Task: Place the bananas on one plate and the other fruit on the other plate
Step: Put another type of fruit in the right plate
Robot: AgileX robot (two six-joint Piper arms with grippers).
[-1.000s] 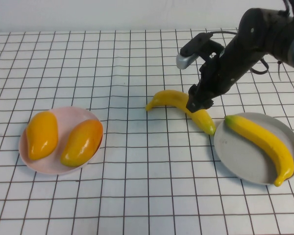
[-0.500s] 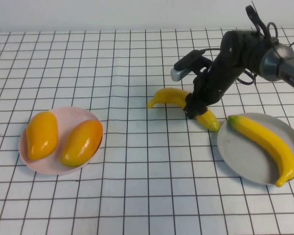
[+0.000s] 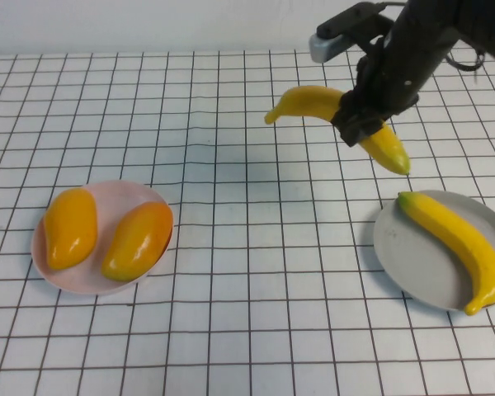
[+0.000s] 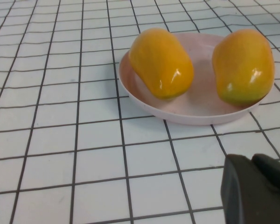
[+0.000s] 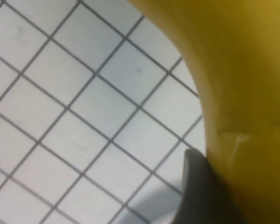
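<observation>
My right gripper (image 3: 359, 128) is shut on one banana (image 3: 313, 101) and holds it in the air above the far middle-right of the table. Close up in the right wrist view, that banana (image 5: 242, 70) is pressed against a dark finger (image 5: 200, 191). The other banana (image 3: 454, 247) lies on the grey plate (image 3: 396, 257) at the right. Two orange-yellow fruits (image 3: 70, 227) (image 3: 139, 239) rest side by side on the pink plate (image 3: 41, 264) at the left. My left gripper (image 4: 251, 161) is shut and empty, low near the front of the pink plate (image 4: 196, 109) and its fruits (image 4: 161, 63) (image 4: 242, 65).
A white cloth with a black grid (image 3: 247, 272) covers the table. A pale wall runs along the far edge. The right arm's dark links and cable reach in from the top right corner.
My right gripper closed on the banana that lay on the cloth and lifted it, moving it up and away from the table. The pink plate's contents and the left gripper have not moved.
</observation>
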